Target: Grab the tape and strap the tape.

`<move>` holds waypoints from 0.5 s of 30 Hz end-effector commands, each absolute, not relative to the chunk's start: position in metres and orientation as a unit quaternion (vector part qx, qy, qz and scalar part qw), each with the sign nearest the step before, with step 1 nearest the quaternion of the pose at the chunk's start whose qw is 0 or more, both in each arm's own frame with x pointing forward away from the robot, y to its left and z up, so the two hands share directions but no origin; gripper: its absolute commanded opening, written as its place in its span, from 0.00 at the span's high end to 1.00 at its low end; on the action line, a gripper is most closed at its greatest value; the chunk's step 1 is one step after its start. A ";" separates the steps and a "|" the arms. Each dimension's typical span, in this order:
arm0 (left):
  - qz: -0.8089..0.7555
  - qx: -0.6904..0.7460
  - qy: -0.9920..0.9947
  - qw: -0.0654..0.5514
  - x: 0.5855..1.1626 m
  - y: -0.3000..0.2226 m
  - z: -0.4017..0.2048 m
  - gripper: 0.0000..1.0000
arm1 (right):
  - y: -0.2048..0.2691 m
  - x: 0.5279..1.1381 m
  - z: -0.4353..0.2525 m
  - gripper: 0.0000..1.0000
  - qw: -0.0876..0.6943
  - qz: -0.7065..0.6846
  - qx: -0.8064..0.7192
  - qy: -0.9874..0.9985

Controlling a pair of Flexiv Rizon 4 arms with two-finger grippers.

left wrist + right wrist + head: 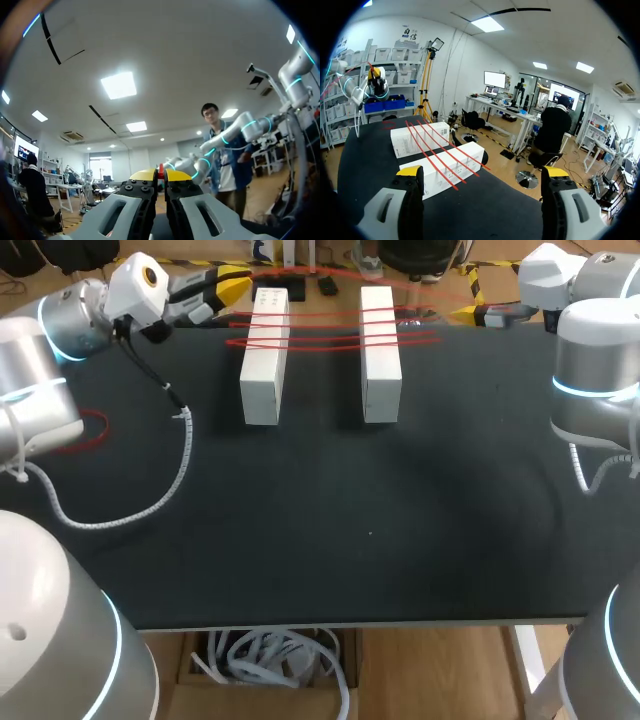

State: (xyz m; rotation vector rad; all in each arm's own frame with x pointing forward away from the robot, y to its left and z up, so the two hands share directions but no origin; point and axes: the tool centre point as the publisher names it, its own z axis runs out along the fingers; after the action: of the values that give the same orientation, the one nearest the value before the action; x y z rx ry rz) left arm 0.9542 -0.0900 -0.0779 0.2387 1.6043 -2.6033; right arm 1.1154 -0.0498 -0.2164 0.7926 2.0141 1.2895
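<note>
Two white boxes point(264, 355) point(380, 352) lie side by side at the back of the black table point(330, 540). Several strands of red tape point(330, 328) run across both of them. My left gripper point(232, 285) hangs above the back left box and is shut on the red tape point(161, 172), which shows as a thin strip between its yellow tips. My right gripper point(470, 312) stands open beyond the right box, at the tape's right end, with nothing between its fingers. In the right wrist view the boxes point(451, 167) and the red strands point(427, 150) lie ahead of that gripper point(482, 175).
A loop of red tape point(88, 430) lies on the table at the left, partly hidden by my left arm. That arm's white coiled cable point(185, 455) trails over the table's left part.
</note>
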 end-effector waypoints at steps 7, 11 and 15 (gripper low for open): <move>-0.852 0.087 0.515 0.039 0.957 -0.087 -0.079 1.00 | -0.050 1.115 -0.216 0.00 0.306 0.488 0.299 0.761; -0.852 0.087 0.515 0.039 0.957 -0.087 -0.079 1.00 | -0.050 1.115 -0.216 0.00 0.306 0.488 0.299 0.761; -0.852 0.087 0.515 0.039 0.957 -0.087 -0.079 1.00 | -0.050 1.115 -0.216 0.00 0.306 0.488 0.299 0.761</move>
State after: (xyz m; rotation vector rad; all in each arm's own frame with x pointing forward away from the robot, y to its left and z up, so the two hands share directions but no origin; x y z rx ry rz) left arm 0.9562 -0.0868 -0.0781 0.2634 1.5827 -2.6091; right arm 1.1154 -0.0498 -0.2164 0.7925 2.0141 1.2896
